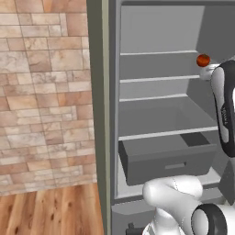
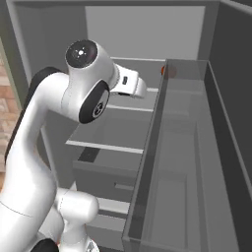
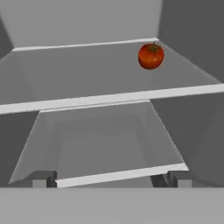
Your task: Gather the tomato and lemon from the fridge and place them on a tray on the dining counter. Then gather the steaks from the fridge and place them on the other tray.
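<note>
While the tall grey fridge (image 1: 160,114) stands open, the two-finger gripper (image 3: 109,178) hangs empty, fingers spread.
The hand view shows the round red-orange tomato (image 3: 151,56) at a shelf's back right corner.

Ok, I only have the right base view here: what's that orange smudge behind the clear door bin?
Observer: A tomato, stem up, resting on a fridge shelf near the right rear corner.
Operator: Is the gripper on it?
Observer: No. The gripper is open and short of the tomato, with nothing between its fingertips.
Operator: Is the hand lined up with it?
Observer: Not quite. In the hand view the tomato sits above and right of centre.
</note>
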